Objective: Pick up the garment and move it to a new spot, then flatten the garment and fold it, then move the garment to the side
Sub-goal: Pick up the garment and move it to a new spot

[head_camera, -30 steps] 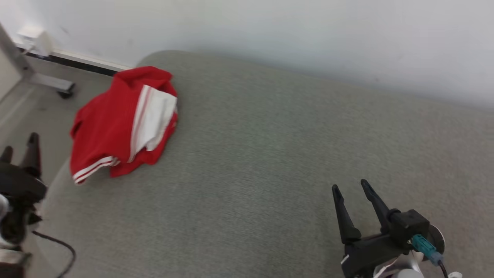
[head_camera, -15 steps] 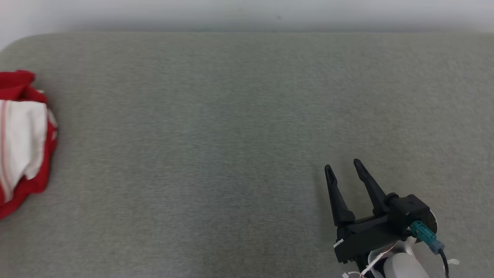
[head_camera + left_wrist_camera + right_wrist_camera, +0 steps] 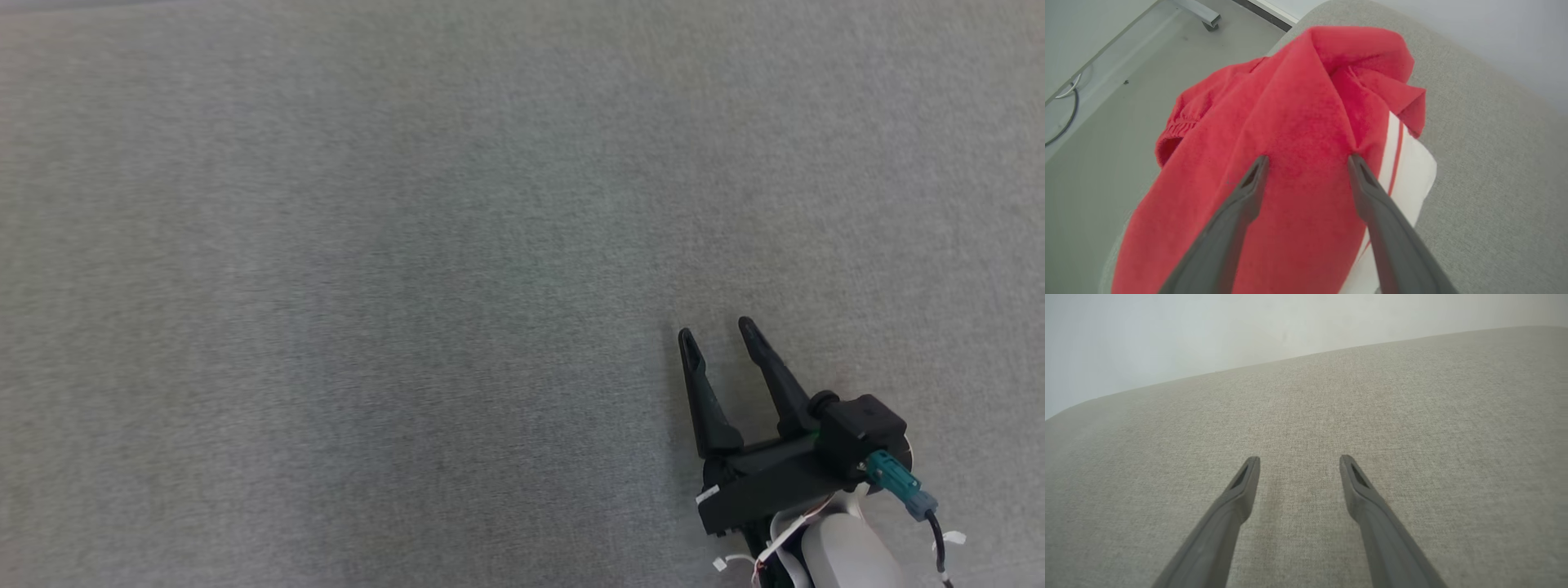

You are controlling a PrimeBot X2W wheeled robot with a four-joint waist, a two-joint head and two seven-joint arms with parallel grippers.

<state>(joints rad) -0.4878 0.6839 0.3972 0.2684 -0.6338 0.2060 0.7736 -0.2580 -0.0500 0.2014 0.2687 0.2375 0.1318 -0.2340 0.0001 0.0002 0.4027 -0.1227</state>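
The left gripper (image 3: 1308, 157) is being held wide open and empty, its tips poised on or just above the crumpled red garment (image 3: 1298, 98); contact cannot be told. The heap is being seen stretching away roughly along the fingers, at the rounded corner of the grey upholstered surface (image 3: 1494, 163). The right gripper (image 3: 717, 328), likewise spread and empty, is being kept over bare upholstery, so the left arm is judged nearer.

place: lab or test room | cues: bare white wall (image 3: 1167, 335), metal stand foot (image 3: 1202, 14), floor cable (image 3: 1072, 114), grey upholstered surface (image 3: 326, 245)
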